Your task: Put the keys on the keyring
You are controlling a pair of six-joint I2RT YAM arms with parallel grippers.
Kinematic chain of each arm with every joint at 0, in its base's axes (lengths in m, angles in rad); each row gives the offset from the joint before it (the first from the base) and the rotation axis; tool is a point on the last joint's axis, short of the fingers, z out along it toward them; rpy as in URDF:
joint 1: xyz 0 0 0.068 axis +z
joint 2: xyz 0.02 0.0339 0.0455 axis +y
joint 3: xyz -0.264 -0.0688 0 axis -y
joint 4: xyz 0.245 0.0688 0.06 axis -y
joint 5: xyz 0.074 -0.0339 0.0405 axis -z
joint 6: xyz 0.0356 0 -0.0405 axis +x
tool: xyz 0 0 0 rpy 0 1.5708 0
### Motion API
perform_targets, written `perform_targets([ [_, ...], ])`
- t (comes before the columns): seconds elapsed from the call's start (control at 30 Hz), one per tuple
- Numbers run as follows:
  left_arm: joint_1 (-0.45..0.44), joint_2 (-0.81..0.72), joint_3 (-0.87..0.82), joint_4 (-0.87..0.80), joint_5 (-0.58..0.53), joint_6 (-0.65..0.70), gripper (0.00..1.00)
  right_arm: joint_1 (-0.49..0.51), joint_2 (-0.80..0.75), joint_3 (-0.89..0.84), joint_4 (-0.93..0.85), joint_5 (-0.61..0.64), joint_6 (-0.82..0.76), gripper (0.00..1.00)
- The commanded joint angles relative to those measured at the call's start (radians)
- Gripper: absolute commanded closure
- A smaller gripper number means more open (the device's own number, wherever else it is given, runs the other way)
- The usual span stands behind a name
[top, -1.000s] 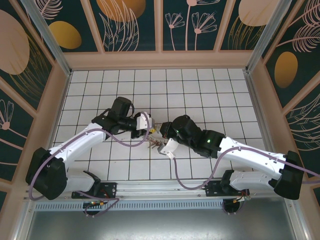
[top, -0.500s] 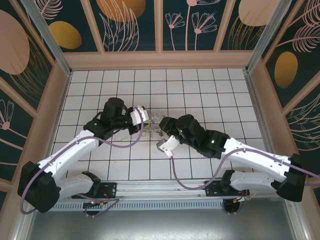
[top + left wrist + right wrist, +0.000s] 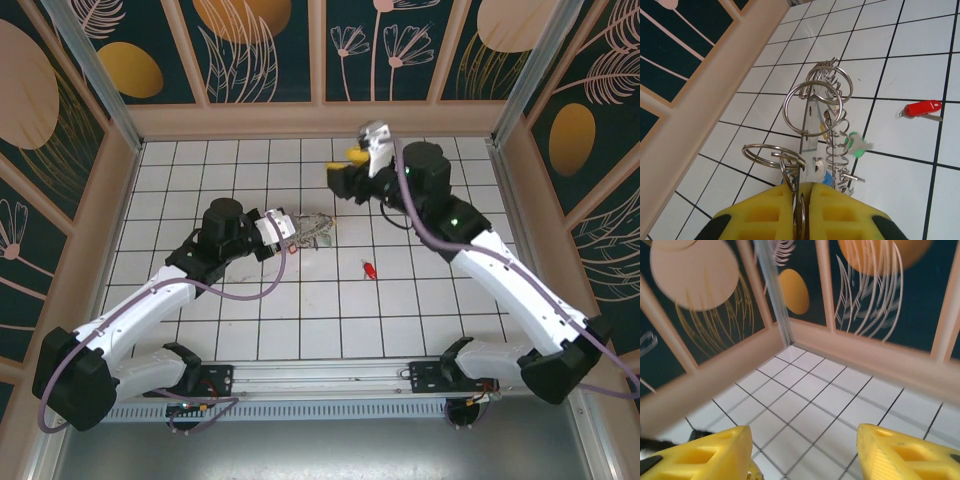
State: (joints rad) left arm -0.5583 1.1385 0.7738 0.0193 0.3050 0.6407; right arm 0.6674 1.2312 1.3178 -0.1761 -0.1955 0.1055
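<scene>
My left gripper is shut on the keyring, a bunch of linked silvery wire rings with a metal coil hanging beside them. Green and blue key heads hang in the bunch, held well above the tiles. In the top view the left gripper holds the keyring near the middle of the floor. A red-headed key lies loose on a tile to the right, also visible as the red key. My right gripper is raised at the back, open and empty, its gripper fingers wide apart.
The white tiled floor is fenced by wooden walls with dark patterned panels. The back-left wall runs well away from the left gripper. Free tiles lie around the red key and toward the front.
The right arm has lifted away from the keyring to the back right, its gripper open. A red key now lies loose on the floor. The left gripper moved slightly back with the rings.
</scene>
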Motion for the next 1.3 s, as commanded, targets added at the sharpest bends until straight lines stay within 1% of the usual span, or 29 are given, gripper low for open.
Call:
perform_targets([
  [0.0,-0.003,-0.036,0.012,0.061,0.034,0.039,1.00,-0.093,0.176,0.182,-0.345,-0.353,0.360,0.54],
  [0.13,-0.003,-0.070,-0.018,0.056,0.110,0.100,1.00,-0.090,0.279,0.300,-0.506,-0.407,0.354,0.58],
  [0.2,-0.003,-0.083,-0.021,0.037,0.139,0.134,1.00,-0.082,0.305,0.316,-0.558,-0.416,0.359,0.59],
  [0.3,-0.003,-0.088,-0.009,-0.022,0.154,0.180,1.00,-0.065,0.316,0.305,-0.608,-0.399,0.371,0.59],
  [0.5,-0.003,-0.078,0.006,-0.064,0.157,0.191,1.00,-0.006,0.329,0.292,-0.655,-0.367,0.376,0.58],
  [0.6,-0.003,-0.058,0.018,-0.081,0.152,0.192,1.00,0.018,0.338,0.286,-0.657,-0.371,0.384,0.61],
  [0.7,-0.003,-0.048,0.022,-0.083,0.159,0.196,1.00,0.043,0.359,0.301,-0.690,-0.331,0.365,0.62],
  [0.8,-0.004,-0.051,0.019,-0.079,0.185,0.212,1.00,0.058,0.380,0.312,-0.711,-0.307,0.351,0.63],
  [0.97,-0.005,-0.046,0.023,-0.086,0.185,0.215,1.00,0.080,0.407,0.336,-0.744,-0.292,0.333,0.65],
  [1.03,-0.004,-0.045,0.020,-0.087,0.188,0.218,1.00,0.089,0.415,0.340,-0.755,-0.289,0.326,0.70],
  [1.27,-0.005,-0.040,0.014,-0.088,0.190,0.212,1.00,0.098,0.414,0.336,-0.762,-0.303,0.317,0.73],
])
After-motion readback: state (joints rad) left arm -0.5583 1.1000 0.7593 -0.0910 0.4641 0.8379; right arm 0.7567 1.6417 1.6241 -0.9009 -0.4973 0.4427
